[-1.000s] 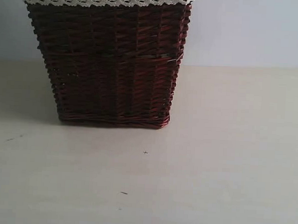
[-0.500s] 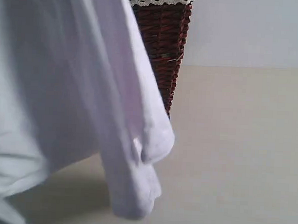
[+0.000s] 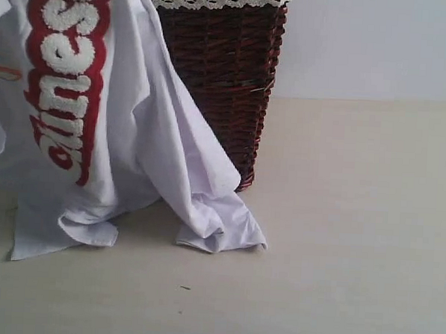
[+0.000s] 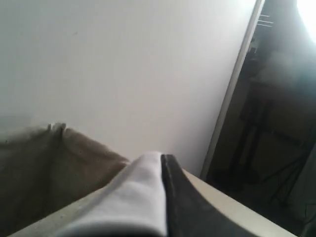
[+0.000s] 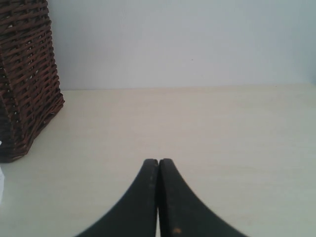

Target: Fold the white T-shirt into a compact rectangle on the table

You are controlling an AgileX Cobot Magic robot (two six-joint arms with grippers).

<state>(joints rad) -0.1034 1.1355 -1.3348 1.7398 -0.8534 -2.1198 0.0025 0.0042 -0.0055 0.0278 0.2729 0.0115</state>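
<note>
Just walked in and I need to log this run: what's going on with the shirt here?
The left pincer is shut on the white T-shirt, holding it up so that it hangs in front of the dark red wicker basket, with its lower edges crumpled on the table. The right pincer is shut and empty, over bare table beside the basket. No fold is made yet.

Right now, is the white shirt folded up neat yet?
No. The white T-shirt hangs bunched in front of the basket, its bottom crumpled on the table.
</note>
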